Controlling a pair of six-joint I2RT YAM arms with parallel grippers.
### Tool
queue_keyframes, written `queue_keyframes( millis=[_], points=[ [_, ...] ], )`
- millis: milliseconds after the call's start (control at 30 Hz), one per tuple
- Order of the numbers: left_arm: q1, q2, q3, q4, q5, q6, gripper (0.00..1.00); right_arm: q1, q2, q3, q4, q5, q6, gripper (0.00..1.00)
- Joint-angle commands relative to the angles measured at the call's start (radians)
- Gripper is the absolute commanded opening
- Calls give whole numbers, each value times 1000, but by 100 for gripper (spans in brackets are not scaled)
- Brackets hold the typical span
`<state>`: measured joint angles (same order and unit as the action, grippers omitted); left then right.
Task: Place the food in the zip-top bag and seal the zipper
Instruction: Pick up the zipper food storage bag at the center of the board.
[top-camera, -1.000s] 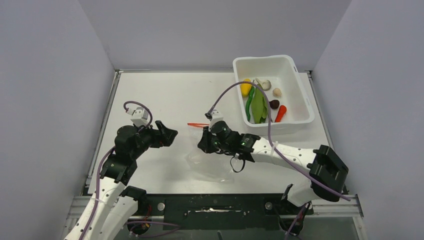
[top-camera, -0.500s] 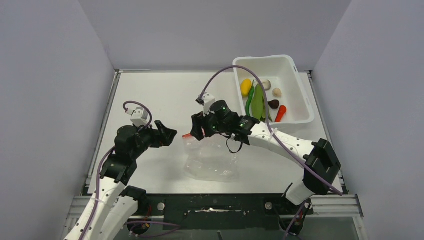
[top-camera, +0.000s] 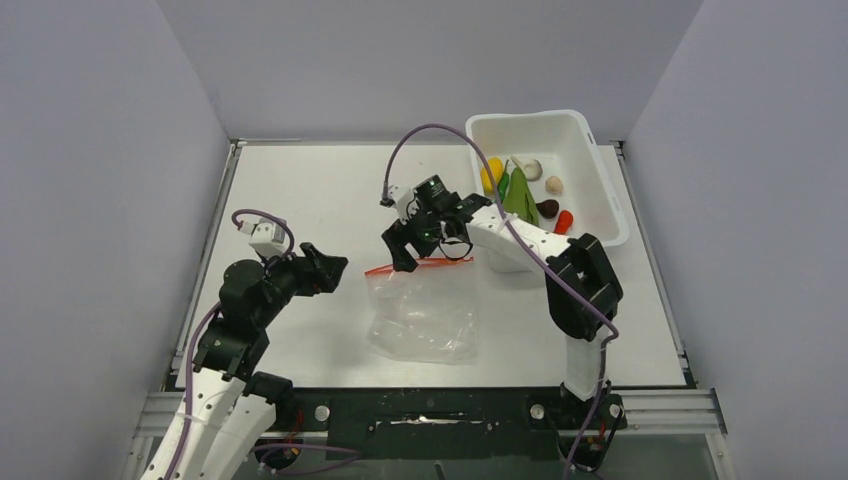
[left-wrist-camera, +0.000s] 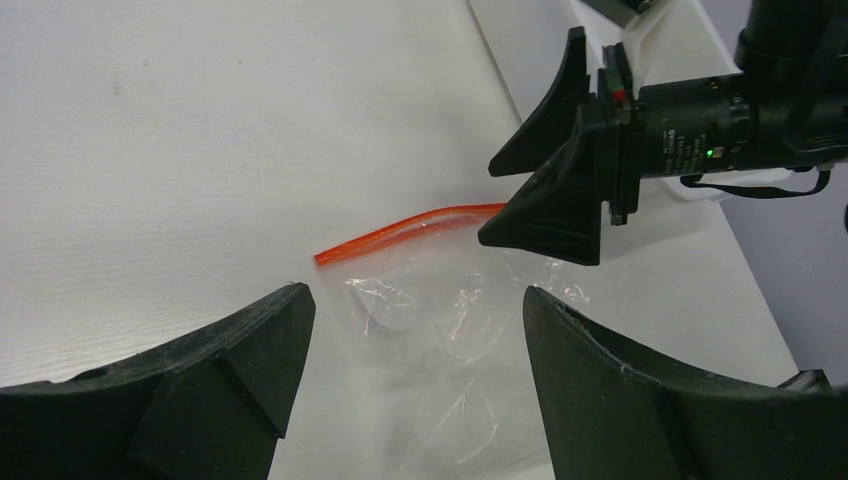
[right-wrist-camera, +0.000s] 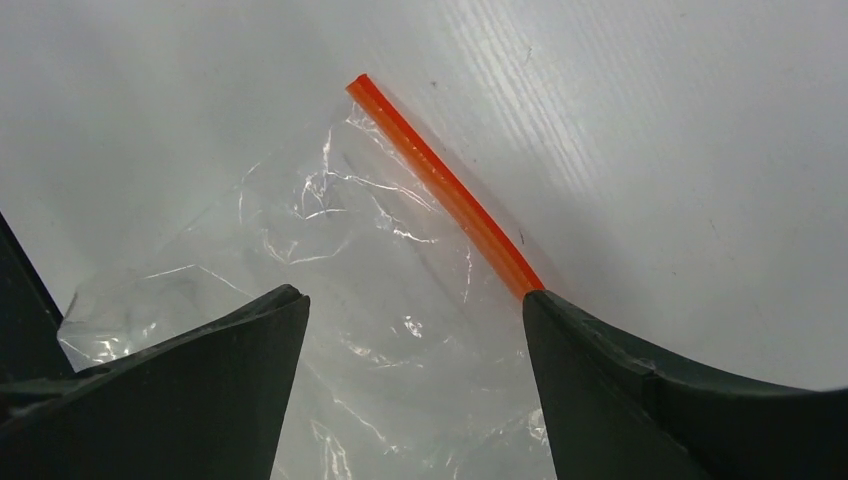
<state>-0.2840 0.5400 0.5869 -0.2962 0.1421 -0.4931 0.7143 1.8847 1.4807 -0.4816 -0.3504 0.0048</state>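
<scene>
Zip-top bag (top-camera: 422, 318) lies flat and crumpled on the white table (top-camera: 300, 190), between the two arms and a little toward the near edge. Its zipper (top-camera: 405, 266), a thin red-orange strip, runs along the far edge of the bag with a slight bow in it.

The right gripper (top-camera: 403, 247) hangs just over the left half of the zipper. Its fingers are spread wide with nothing between them. In its own wrist view the strip runs diagonally across the table and slips out of sight behind one finger. I cannot tell whether that finger touches it.

The left gripper (top-camera: 333, 268) sits to the left of the bag and points toward it. Its fingers are also spread and hold nothing. It is near the zipper's left end but apart from it.

The food is in the white tub (top-camera: 600, 190) at the far right of the table, well apart from the bag. I can make out a yellow lump (top-camera: 491, 172), a green leaf (top-camera: 520, 197), a beige piece (top-camera: 554, 184), a maroon piece (top-camera: 548, 208) and an orange-red cone (top-camera: 564, 217). The right arm reaches across in front of the tub's left side.
</scene>
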Motion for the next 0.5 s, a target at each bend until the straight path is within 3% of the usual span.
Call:
queue_keyframes(
  millis=[0,233,467],
  points=[
    [7,-9,12,41,-13,2,76,-22,81,140,-146,-79,-167,81],
    [12,-15,8,41,-12,3,76,-61,221,252,-264,-138,-285,92],
    [17,-8,5,48,0,2,76,-76,313,336,-359,-210,-358,83]
  ],
)
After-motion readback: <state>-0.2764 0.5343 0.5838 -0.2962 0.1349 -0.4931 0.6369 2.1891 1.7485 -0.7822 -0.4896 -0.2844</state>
